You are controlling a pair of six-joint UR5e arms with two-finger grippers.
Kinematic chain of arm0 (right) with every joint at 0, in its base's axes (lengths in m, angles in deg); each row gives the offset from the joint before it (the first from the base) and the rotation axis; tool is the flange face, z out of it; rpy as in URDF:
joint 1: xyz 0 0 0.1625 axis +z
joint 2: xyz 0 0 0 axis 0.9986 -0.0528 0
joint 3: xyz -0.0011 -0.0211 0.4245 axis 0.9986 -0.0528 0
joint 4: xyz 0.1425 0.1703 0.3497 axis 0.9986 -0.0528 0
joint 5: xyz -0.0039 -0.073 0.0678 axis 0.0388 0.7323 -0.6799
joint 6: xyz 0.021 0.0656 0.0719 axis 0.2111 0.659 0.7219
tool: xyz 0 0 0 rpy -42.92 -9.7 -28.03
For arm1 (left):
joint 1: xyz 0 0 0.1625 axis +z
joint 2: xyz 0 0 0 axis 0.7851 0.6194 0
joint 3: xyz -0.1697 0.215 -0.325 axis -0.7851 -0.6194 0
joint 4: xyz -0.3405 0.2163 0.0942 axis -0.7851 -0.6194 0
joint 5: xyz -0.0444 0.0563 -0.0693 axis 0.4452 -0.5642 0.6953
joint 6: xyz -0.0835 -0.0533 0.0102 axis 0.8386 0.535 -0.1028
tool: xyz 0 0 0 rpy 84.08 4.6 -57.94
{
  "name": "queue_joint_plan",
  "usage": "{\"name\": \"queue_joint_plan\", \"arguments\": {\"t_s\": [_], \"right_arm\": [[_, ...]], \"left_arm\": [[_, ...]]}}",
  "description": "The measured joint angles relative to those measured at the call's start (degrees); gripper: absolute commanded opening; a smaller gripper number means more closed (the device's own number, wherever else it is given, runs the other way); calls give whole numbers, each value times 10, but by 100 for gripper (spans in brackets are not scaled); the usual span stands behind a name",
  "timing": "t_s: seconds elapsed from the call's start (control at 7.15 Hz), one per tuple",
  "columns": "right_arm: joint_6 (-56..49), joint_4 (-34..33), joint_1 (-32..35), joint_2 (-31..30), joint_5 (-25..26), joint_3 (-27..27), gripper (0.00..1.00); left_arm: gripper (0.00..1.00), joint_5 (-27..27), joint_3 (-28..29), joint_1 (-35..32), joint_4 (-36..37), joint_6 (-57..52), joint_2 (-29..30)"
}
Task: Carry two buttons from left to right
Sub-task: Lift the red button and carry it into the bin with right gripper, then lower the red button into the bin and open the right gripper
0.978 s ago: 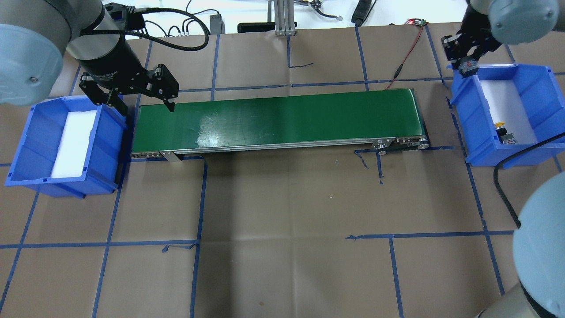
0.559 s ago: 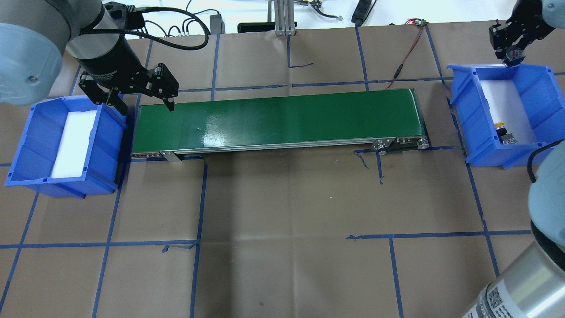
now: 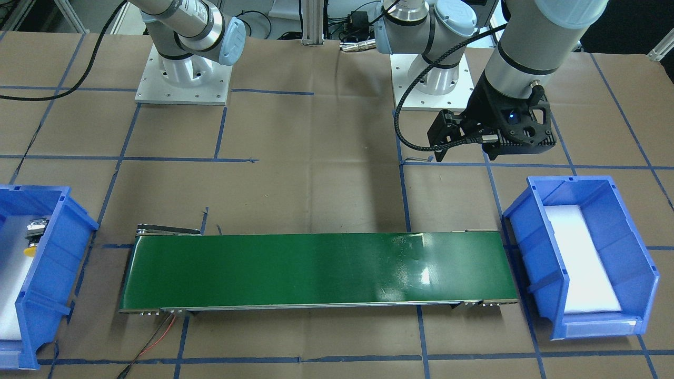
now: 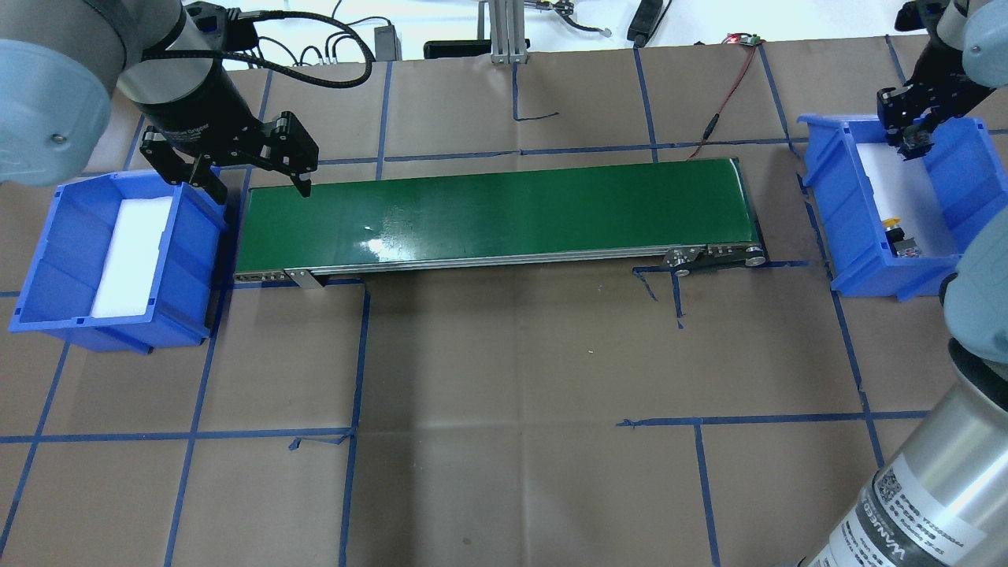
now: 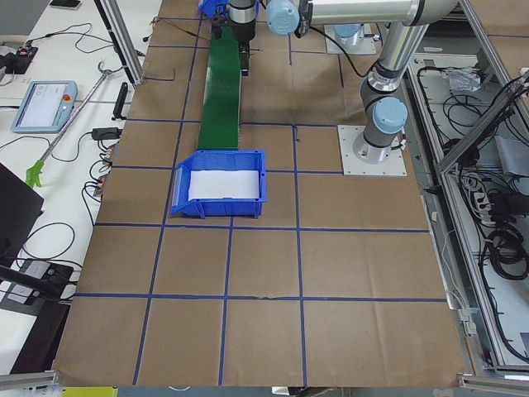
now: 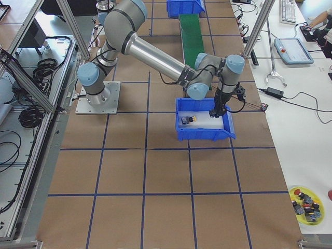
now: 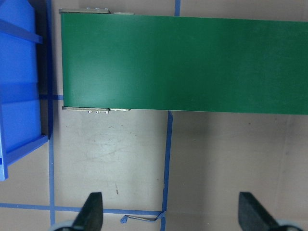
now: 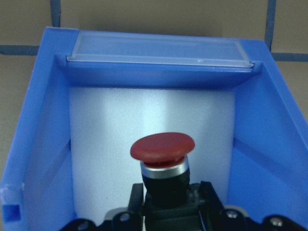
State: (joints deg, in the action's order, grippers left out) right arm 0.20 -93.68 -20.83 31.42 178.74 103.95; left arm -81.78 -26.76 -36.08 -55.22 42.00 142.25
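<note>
My right gripper (image 4: 913, 135) is shut on the red button (image 8: 162, 147), gripping its black body with the cap facing forward. It hangs over the far end of the right blue bin (image 4: 827, 181), above the white foam; it also shows in the exterior right view (image 6: 213, 111). The yellow button (image 4: 894, 224) lies in that bin's near end, and shows in the front-facing view (image 3: 31, 247) too. My left gripper (image 4: 258, 187) is open and empty above the left end of the green conveyor (image 4: 504, 209), next to the left blue bin (image 4: 47, 236).
The left bin (image 3: 595, 189) holds only a white foam pad. A red wire (image 4: 724, 94) runs from the conveyor's right end to the table's far edge. A yellow dish (image 6: 306, 199) with several spare buttons sits on the side table.
My right gripper has carried the red button from the right bin's far left corner, past the far rim, and back over the bin's far end. The left arm has not moved.
</note>
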Motion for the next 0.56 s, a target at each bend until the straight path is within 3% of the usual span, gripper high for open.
{"name": "queue_joint_plan", "arguments": {"t_s": [0.56], "right_arm": [[7,-1,-4,12,0,25,5]], "left_arm": [[100,0,0,0,0,0,0]]}}
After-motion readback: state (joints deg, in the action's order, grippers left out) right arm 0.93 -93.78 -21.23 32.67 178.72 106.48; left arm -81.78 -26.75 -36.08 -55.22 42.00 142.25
